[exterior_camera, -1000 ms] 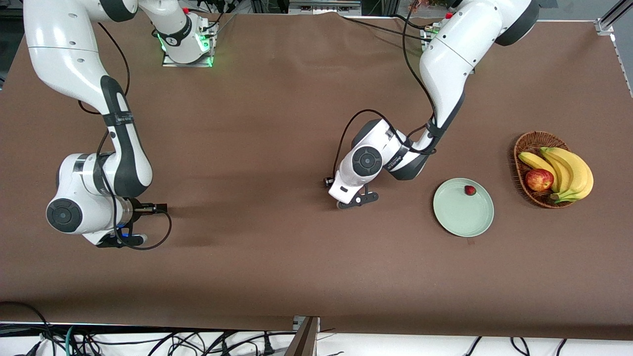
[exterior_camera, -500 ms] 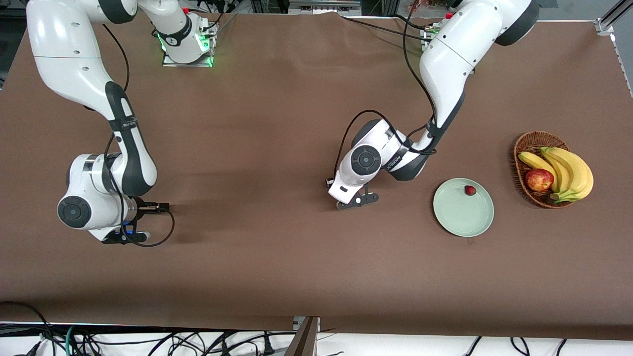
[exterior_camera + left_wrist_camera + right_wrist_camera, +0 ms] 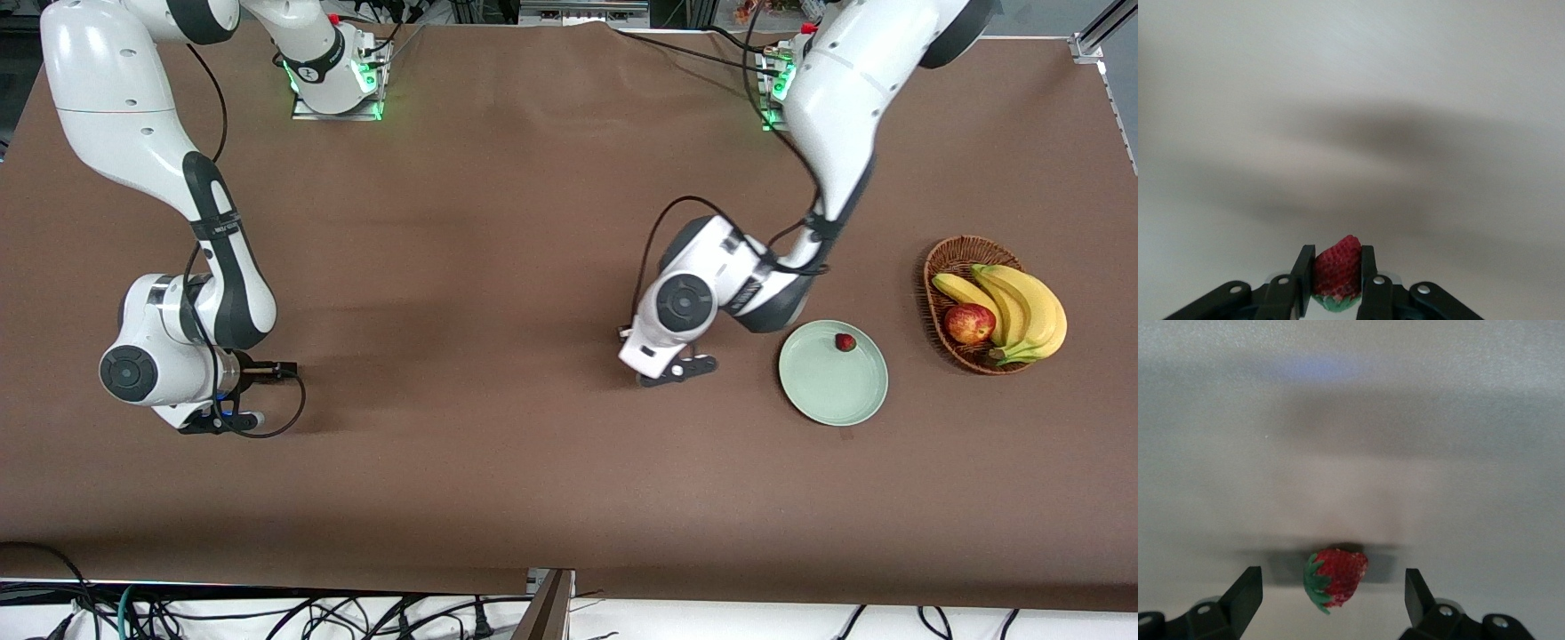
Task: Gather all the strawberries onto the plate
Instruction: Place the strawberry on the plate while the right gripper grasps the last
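- Right of centre in the front view, my left gripper (image 3: 673,371) hangs low over the brown cloth-covered table (image 3: 498,222), just beside the round, pale mint-green plate (image 3: 822,393).
- Its wrist camera shows the jaws clamped on a small red strawberry with a green cap (image 3: 1337,272), pinched by its flanks, I judge so that it rides steadily to the plate.
- One more little red berry (image 3: 845,342) already lies in the plate, close to the rim at the edge toward the robots.
- Lower left in the front view, my right gripper (image 3: 213,420) hovers low over the table near the right arm's end.
- Its jaws stand wide apart, straddling a third red strawberry with a green leafy cap (image 3: 1335,578) that lies on its side on the cloth, untouched; the spread leaves room to close on it.
- Far right, a brown wicker basket (image 3: 953,256) holds yellow bananas (image 3: 1022,307) and a red apple (image 3: 968,323), which I leave alone.
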